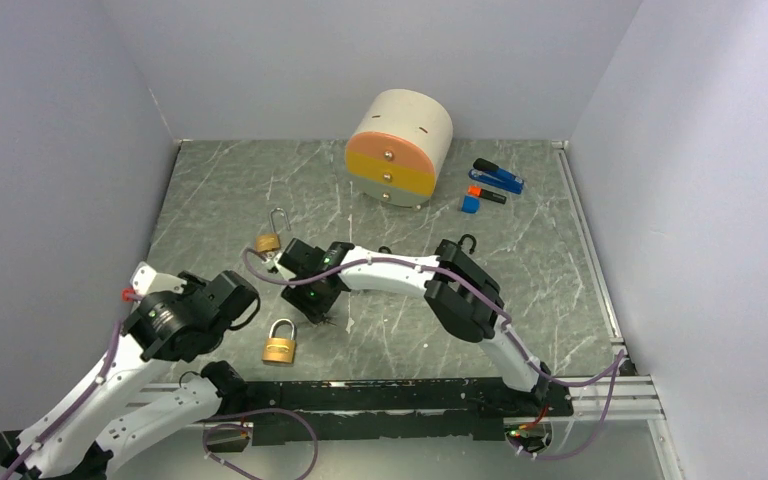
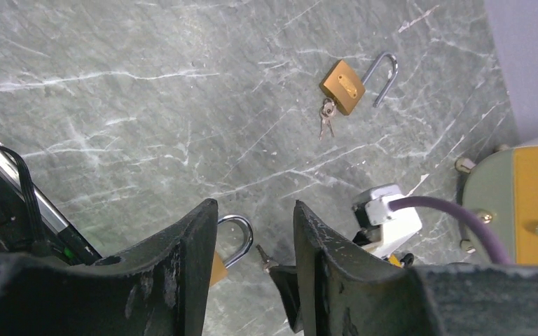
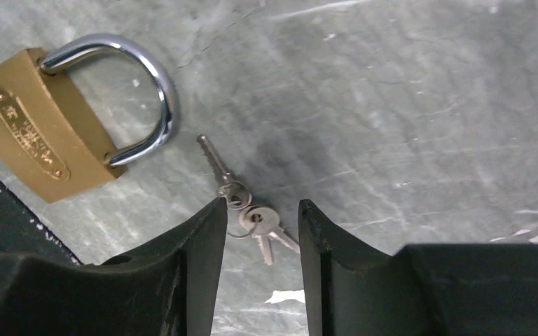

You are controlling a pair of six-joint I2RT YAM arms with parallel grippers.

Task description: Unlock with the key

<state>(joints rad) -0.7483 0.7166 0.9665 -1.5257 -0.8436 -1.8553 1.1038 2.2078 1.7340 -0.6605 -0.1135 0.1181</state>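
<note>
Lying near the front of the tabletop (image 1: pixel 560 250) in the top view, a shut padlock (image 1: pixel 280 343) sits between the left end effector (image 1: pixel 240 300) and the right end effector (image 1: pixel 318 308), which hangs just behind it. An open padlock (image 1: pixel 270 240) lies farther back, and a round drawer unit (image 1: pixel 400 148) stands at the rear. From the left wrist, the left fingers (image 2: pixel 196 245) are spread with nothing between them, and small keys (image 2: pixel 327 120) hang from the open padlock. From the right wrist, the right fingers (image 3: pixel 203 252) are spread, with a key bunch (image 3: pixel 249 210) lying on the tabletop between their tips, beside the shut padlock.
</note>
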